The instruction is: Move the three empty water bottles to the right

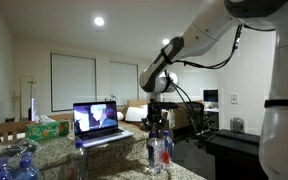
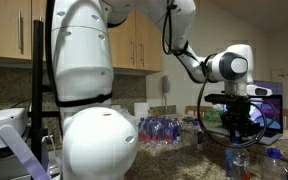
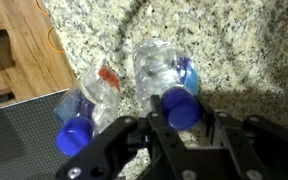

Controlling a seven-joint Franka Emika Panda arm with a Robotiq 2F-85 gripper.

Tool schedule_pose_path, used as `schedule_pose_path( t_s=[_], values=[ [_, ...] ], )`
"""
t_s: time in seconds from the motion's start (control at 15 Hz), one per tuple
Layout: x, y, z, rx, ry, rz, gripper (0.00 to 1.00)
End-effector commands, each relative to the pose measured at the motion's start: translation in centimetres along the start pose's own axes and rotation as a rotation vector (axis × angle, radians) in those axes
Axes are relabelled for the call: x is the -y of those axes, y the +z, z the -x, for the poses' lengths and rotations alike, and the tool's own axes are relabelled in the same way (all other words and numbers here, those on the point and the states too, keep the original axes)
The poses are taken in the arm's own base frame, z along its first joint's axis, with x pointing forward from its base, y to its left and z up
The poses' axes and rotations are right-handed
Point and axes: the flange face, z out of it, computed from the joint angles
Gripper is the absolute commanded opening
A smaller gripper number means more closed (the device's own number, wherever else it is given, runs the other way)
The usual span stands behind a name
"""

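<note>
On the granite counter (image 3: 234, 40), the gripper (image 3: 181, 120) is clenched around the blue cap of bottle 1 (image 3: 159, 65), which stands upright beneath it in the wrist view. Just beside it, toward the counter's edge, bottle 2 (image 3: 94, 95) stands upright, showing its own blue cap and a red mark on its label. Whether the 2 touch I cannot tell. More bottles I can pick out in the exterior views. In an exterior view the arm (image 1: 184, 50) reaches down to bottle 1, which stands near the open laptop (image 1: 96, 120). A heap of bluish plastic (image 1: 14, 160) lies well apart from it, past the laptop, near a green tissue box (image 1: 49, 128).
</note>
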Motion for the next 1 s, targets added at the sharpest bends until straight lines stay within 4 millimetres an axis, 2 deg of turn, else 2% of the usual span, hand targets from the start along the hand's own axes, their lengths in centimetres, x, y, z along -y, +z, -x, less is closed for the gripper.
schedule_pose_path(
  t_s=[0.0, 0.27, 0.33, 0.4, 0.8, 0.93],
  values=[
    [0.1, 0.2, -0.7, -0.058, -0.030, 0.022, 0.14],
    [0.5, 0.7, -1.1, -0.083, -0.041, 0.024, 0.14],
    [0.5, 0.8, -1.1, -0.078, -0.046, 0.020, 0.61],
    [0.6, 0.9, -1.2, -0.076, -0.046, 0.017, 0.62],
    [0.6, 0.3, -1.2, -0.091, -0.040, 0.005, 0.98],
    [1.1, -0.9, -1.1, -0.136, -0.043, 0.002, 1.00]
  ],
)
